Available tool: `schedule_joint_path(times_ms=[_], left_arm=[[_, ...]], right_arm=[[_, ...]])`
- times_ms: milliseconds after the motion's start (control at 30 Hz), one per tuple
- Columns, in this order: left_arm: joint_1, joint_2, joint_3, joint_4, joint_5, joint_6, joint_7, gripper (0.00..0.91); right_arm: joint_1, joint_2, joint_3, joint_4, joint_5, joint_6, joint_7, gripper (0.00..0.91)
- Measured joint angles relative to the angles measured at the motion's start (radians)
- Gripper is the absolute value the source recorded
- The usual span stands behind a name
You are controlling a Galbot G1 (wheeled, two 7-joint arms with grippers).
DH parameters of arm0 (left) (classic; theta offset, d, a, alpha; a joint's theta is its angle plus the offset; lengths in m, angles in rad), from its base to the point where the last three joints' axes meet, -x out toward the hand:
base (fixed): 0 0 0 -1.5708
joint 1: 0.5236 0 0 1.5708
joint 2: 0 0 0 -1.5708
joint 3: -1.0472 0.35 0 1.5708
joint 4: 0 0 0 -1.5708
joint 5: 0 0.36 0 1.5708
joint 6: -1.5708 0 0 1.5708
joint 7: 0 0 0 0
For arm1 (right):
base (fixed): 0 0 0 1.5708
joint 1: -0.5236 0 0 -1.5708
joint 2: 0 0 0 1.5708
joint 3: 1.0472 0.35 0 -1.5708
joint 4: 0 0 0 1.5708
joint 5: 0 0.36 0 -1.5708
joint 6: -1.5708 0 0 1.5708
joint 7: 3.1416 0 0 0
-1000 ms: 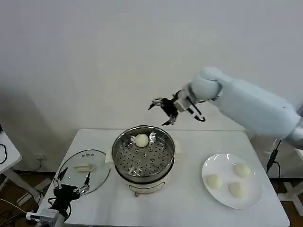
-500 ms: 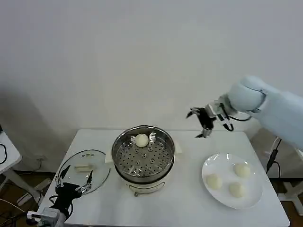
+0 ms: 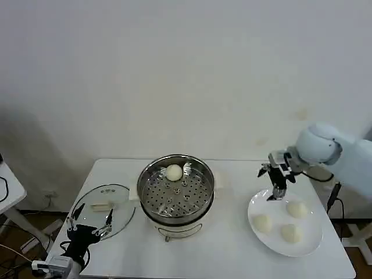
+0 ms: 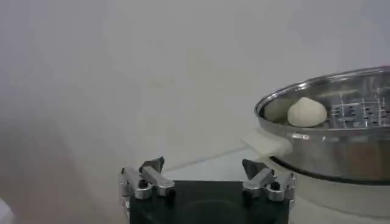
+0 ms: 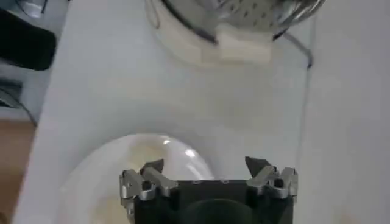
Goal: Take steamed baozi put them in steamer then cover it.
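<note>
My right arm reaches in from the right edge of the head view, forearm slanting down toward centre. Right pincer (image 3: 273,183) hangs over the far-left rim of the white plate (image 3: 311,247), tips pointed down, jaws apart and empty. In the right wrist view the right pincer (image 5: 207,172) has both fingers (image 5: 149,178) spread wide, with the plate (image 5: 91,179) under them.

My left arm is parked at the lower left of the head view. Left pincer (image 3: 87,223) is held high above the near-left corner of the surface (image 3: 226,256), jaws apart, nothing held. In the left wrist view the left pincer (image 4: 204,175) is level with the steamer's wall.

Steamer (image 3: 175,192) stands at centre of the surface: round shiny steel pot, perforated tray inside, cream base on short feet. One bun (image 3: 174,172) lies on the tray against the far wall; the left wrist view shows the same bun (image 4: 307,112), smooth with a slight peak. The steamer (image 4: 341,146) has a cream side handle.

Three more buns rest on the plate at lower right: one on the near-left (image 3: 263,222), one on the far-right (image 3: 297,210), one on the near side (image 3: 290,233). All are cream-white, round, apart from each other.

Cover (image 3: 104,212) lies flat on the surface left of the steamer, clear glass with a metal rim and cream handle, just beyond the left pincer.

Wall behind is plain white.
</note>
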Motion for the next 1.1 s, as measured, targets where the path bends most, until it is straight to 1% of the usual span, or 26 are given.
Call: schedule_joint_path(times_ms=[233, 533, 867, 1100], left_arm=[[0.002, 0.001, -0.005, 0.011, 0.0, 0.001, 0.0, 0.907], [0.006, -0.002, -0.008, 0.014, 0.0, 0.001, 0.004, 0.907], [0.002, 0.006, -0.013, 0.026, 0.002, 0.001, 0.009, 0.907], [0.002, 0.003, -0.013, 0.034, 0.004, 0.001, 0.008, 0.907]], right_arm=[[-0.105, 0.019, 0.054, -0.043, -0.052, 0.006, -0.023, 0.907], [-0.231, 0.039, 0.116, -0.098, -0.127, 0.041, -0.053, 0.907], [-0.339, 0.071, 0.184, -0.151, -0.187, 0.071, -0.06, 0.907], [-0.375, 0.107, 0.216, -0.198, -0.221, 0.091, -0.059, 0.907]])
